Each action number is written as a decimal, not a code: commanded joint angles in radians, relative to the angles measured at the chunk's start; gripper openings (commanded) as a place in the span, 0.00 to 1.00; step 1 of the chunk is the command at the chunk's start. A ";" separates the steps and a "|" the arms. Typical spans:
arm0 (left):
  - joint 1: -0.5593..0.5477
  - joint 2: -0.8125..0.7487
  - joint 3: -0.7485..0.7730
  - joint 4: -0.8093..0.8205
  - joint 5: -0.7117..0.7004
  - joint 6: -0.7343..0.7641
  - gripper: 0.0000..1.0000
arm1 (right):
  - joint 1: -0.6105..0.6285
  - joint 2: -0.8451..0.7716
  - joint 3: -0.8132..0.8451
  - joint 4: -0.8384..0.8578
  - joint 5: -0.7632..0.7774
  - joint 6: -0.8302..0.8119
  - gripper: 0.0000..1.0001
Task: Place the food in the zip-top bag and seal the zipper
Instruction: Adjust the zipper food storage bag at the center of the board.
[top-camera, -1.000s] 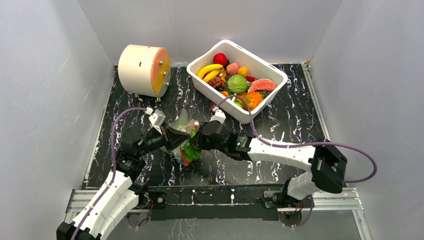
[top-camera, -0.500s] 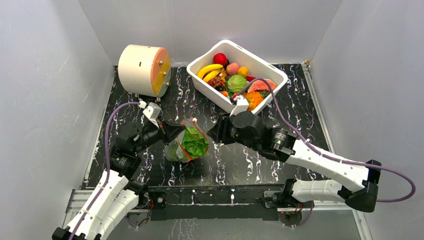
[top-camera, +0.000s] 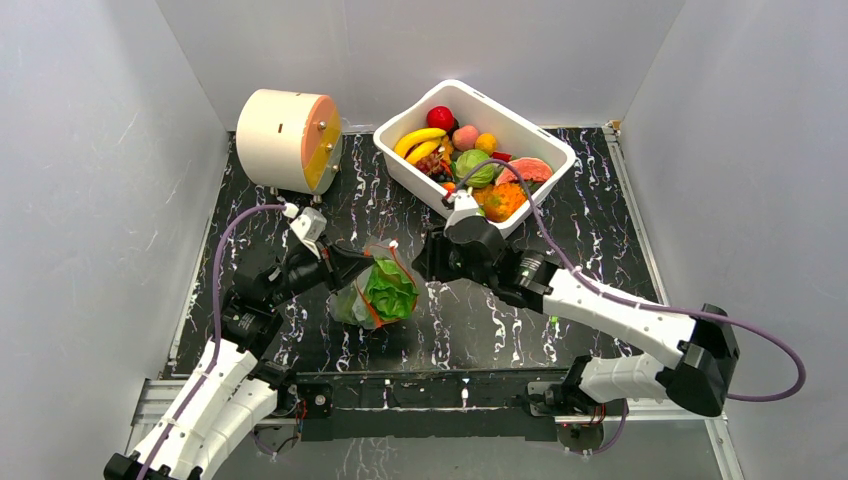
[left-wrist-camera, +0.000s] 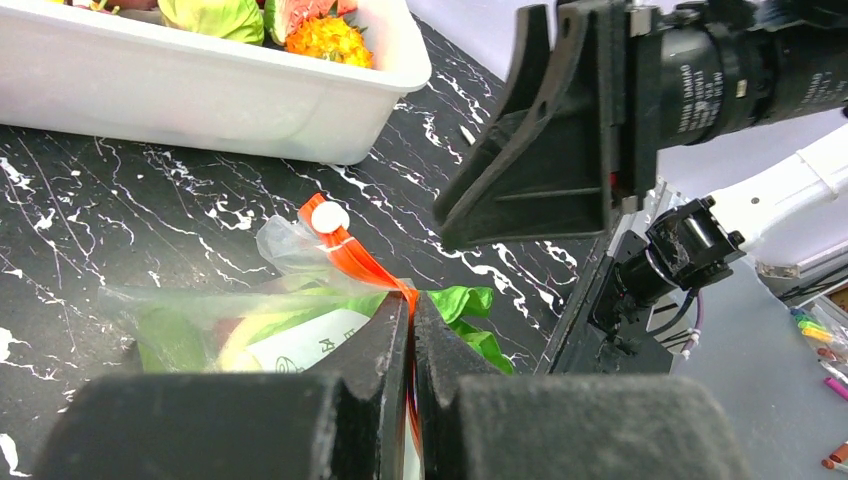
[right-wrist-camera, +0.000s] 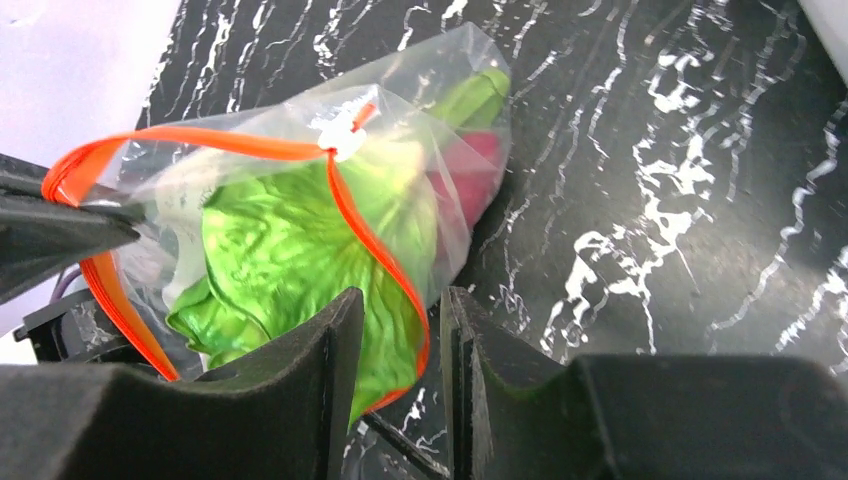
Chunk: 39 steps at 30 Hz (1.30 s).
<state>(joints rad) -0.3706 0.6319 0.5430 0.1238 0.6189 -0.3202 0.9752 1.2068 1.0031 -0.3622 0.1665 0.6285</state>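
Note:
The clear zip-top bag (top-camera: 372, 297) lies on the black marbled table, left of centre. Green leafy food (top-camera: 389, 288) fills its open mouth, and a red piece (right-wrist-camera: 480, 158) shows deeper inside. My left gripper (left-wrist-camera: 412, 300) is shut on the orange-red zipper (left-wrist-camera: 352, 256) strip and holds the mouth up. The white slider (left-wrist-camera: 330, 217) sits farther along that strip. My right gripper (right-wrist-camera: 402, 298) hovers just right of the mouth, its jaws apart and empty, with the zipper (right-wrist-camera: 372, 232) rim and the leaf (right-wrist-camera: 280, 250) beyond them. More food (top-camera: 472, 165) fills the tub.
The white tub (top-camera: 428, 188) stands at the back right, just behind my right wrist. A cream cylinder with an orange face (top-camera: 290, 140) stands at the back left. Grey walls close in three sides. The table's metal front rail (top-camera: 430, 385) carries both arm bases.
My right gripper has pulled back out of the bag mouth to the right and opened, leaving the leafy green in the bag. The left gripper kept its hold on the strip.

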 joint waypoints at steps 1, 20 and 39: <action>-0.006 -0.014 0.045 0.026 0.035 0.013 0.00 | -0.011 0.065 0.000 0.202 -0.122 -0.060 0.34; -0.005 -0.013 0.051 -0.026 0.012 0.059 0.00 | -0.012 0.124 -0.014 0.254 -0.015 -0.020 0.00; -0.004 0.106 0.297 -0.054 0.038 -0.131 0.00 | -0.021 0.034 0.238 -0.040 0.187 0.175 0.00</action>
<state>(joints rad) -0.3706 0.7113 0.7628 0.0002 0.6106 -0.3691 0.9588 1.2503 1.1095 -0.2962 0.2916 0.7918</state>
